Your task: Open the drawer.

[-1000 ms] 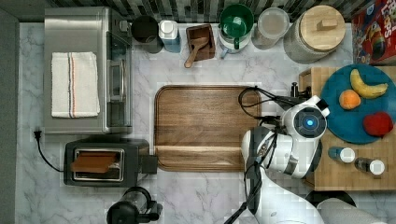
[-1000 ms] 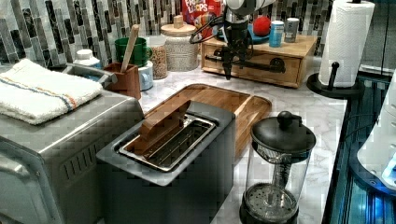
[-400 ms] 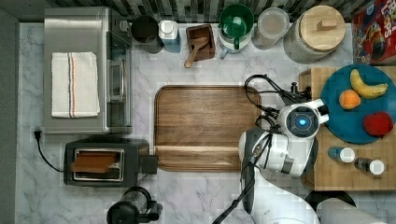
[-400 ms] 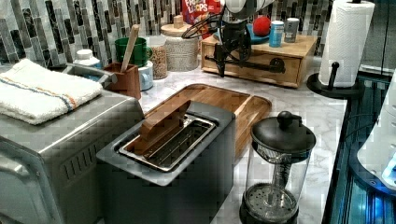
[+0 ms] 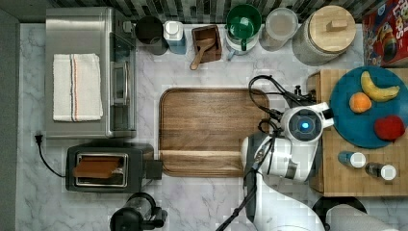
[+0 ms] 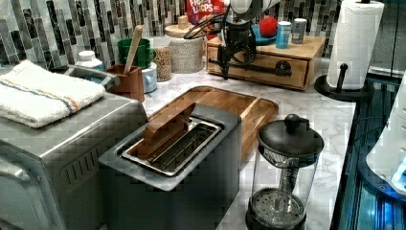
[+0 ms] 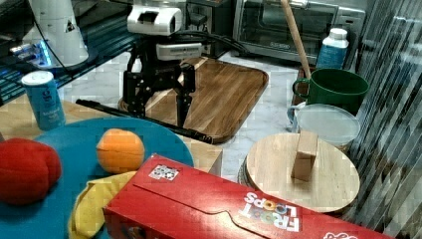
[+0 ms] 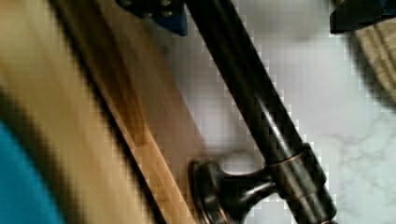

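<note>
Marble counter [image 5: 211,67] carried the walnut tray [image 5: 211,130] at its middle, with the drawer [image 6: 261,67] in the light wooden unit at the top view's right, shut flush under a blue fruit plate [image 5: 356,130]. Over its black bar handle [image 8: 252,102] hung the gripper [image 7: 161,107], fingers apart, one on each side of the bar, not yet closed on it.

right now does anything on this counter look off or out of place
One oddity: the toaster holds a brown wooden-looking block tilted in its slot, not bread. Otherwise nothing is spilled or knocked over. The drawer looks closed, and the gripper is open with a finger on each side of the black bar handle.
</note>
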